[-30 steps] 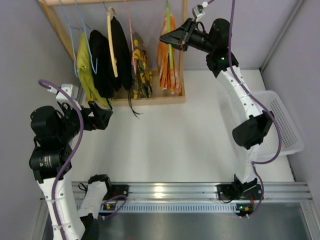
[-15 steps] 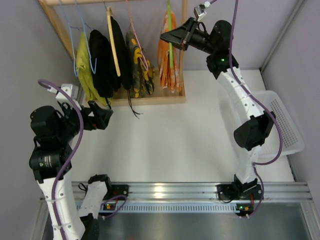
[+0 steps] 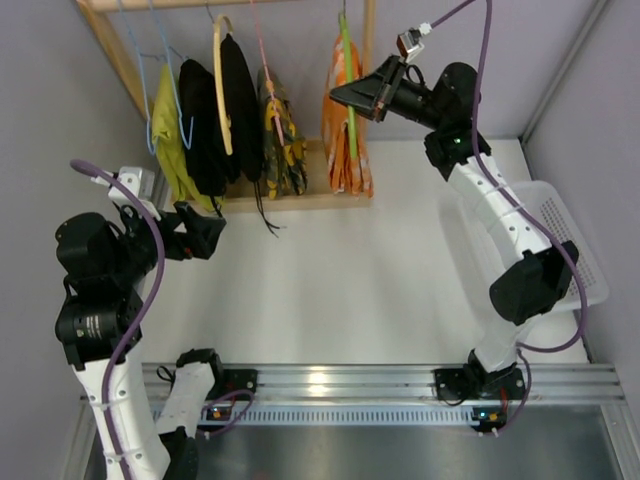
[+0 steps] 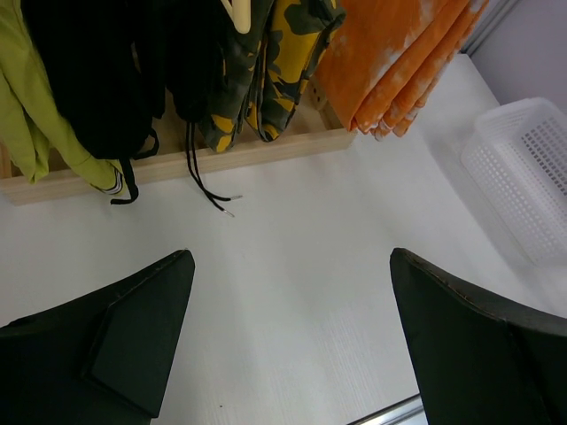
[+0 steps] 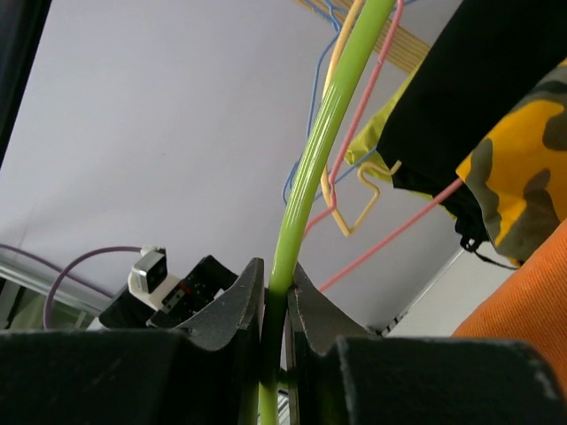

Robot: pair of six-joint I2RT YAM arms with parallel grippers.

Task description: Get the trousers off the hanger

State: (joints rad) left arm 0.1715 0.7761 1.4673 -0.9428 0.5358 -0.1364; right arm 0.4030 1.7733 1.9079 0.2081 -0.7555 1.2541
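At the right end of the rack [image 3: 300,200]: orange trousers [image 3: 340,150] hang folded over the hanger [image 3: 347,60]
Hanger: thin, green, sticks up above the trousers
Right gripper [image 5: 276,270]: pressed tight on the hanger's green bar
Left gripper [image 4: 292,266]: spread wide, holding nothing, high over the table [image 3: 340,290]
Basket [image 3: 578,250]: white, on the table's right side

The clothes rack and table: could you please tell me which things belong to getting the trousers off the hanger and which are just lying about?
Job: orange trousers, green hanger, right gripper shut on the hanger.
Just about: camouflage garment, black clothes, yellow-green garment, white basket, open left gripper.
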